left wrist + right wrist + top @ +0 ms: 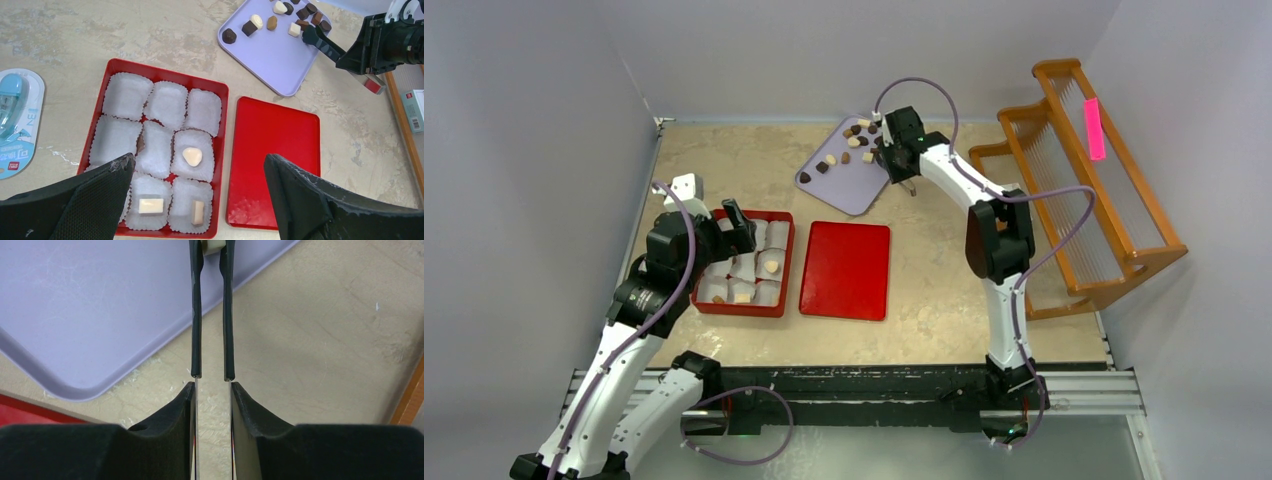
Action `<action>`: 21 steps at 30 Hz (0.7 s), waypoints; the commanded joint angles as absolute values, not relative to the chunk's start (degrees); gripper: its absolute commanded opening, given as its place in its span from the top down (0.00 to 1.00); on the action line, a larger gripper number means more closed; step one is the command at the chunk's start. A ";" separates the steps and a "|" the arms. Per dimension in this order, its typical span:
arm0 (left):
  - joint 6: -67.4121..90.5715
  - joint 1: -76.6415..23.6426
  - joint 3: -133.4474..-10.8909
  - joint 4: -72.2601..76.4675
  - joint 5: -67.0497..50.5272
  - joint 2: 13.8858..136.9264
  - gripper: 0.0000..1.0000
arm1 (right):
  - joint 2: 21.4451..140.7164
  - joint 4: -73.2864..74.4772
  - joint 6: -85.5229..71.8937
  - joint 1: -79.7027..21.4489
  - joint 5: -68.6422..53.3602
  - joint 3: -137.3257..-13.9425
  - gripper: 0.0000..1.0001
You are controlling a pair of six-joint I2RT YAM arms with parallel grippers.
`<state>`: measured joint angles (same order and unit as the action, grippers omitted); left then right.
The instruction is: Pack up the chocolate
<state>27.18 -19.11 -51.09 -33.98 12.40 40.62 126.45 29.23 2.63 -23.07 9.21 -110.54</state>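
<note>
Over the red box (pixel 161 76) at the left of the tan surface (pixel 934 330), the left gripper (pixel 199 165) hangs with its two black fingers spread wide, gripping nothing. White paper cups (pixel 127 95) fill the box in rows, and most are bare. One in the right-hand column holds a heart-like cream chocolate (pixel 192 156), and two cups in the nearest row each hold one of two cream blocks (pixel 150 205). Just beside the box on its right lies a flat red lid (pixel 272 160), apart from it by a narrow strip of surface. Farther away, toward the middle of the far edge, a lavender tray (pixel 270 55) sits at an angle with loose chocolates (pixel 248 27), cream, tan and dark brown, scattered across its far end. The right gripper (pixel 307 34) reaches down to that end of the tray. The long thin arms of the tongs it holds are drawn close together, and the right wrist view shows a cream piece (pixel 212 244) pinched between their tips. Whether that piece is off the tray cannot be told. Along the right side stands a wooden rack (pixel 1084 200) with a pink tag (pixel 1094 128) on its upper rail. A blue packet (pixel 15 120) lies on the surface left of the box, beneath the left arm.
</note>
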 commanded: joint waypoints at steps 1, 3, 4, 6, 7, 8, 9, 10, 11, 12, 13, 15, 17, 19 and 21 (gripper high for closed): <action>26.10 -18.47 -51.33 -32.70 13.16 40.04 0.00 | 120.17 27.77 1.79 -23.12 7.60 -108.79 0.79; 26.10 -18.46 -51.26 -32.72 13.27 39.89 0.00 | 118.77 27.26 1.14 -23.12 6.53 -107.40 0.80; 26.10 -18.46 -51.18 -32.63 13.27 39.86 0.00 | 117.95 26.81 0.85 -23.19 5.94 -106.45 0.80; 26.10 -18.46 -51.21 -32.65 13.27 39.93 0.00 | 116.51 26.32 0.45 -23.25 4.66 -104.79 0.81; 26.10 -18.39 -51.21 -32.69 13.27 40.01 0.00 | 115.74 26.19 0.46 -23.29 4.02 -104.19 0.82; 26.10 -18.37 -51.31 -32.83 13.27 40.05 0.00 | 115.00 25.95 -0.77 -23.32 3.10 -103.50 0.82; 26.10 -18.30 -51.28 -32.79 13.34 40.03 0.00 | 114.22 25.68 -1.34 -23.37 2.29 -102.77 0.82; 26.10 -18.24 -51.28 -32.74 13.32 40.07 0.00 | 113.28 25.24 -1.66 -23.50 1.68 -102.07 0.82; 26.10 -18.13 -51.28 -32.70 13.28 39.95 0.00 | 112.53 24.59 -2.04 -23.81 0.78 -101.23 0.82; 26.10 -18.04 -51.31 -32.65 13.27 39.87 0.00 | 111.73 24.05 -2.29 -23.97 0.19 -100.18 0.82; 26.10 -17.90 -51.28 -32.61 13.19 39.84 0.00 | 111.17 23.65 -2.56 -24.25 -1.00 -99.88 0.82; 26.19 -17.63 -51.28 -32.54 13.04 39.73 0.00 | 110.45 23.62 -3.22 -25.05 -3.14 -99.61 0.82; 26.19 -17.42 -51.24 -32.52 12.77 39.65 0.00 | 109.72 23.38 -3.77 -26.26 -4.39 -99.24 0.82; 26.28 -17.32 -51.33 -32.60 12.87 39.53 0.00 | 108.74 22.92 -4.45 -28.22 -5.70 -98.67 0.82; 26.28 -17.31 -51.26 -32.67 13.22 39.32 0.00 | 107.83 22.72 -4.76 -30.39 -6.21 -98.37 0.82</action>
<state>27.20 -17.89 -51.09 -33.98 12.45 40.14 111.48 25.19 -2.76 -26.22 -2.02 -99.31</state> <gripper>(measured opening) 0.998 0.291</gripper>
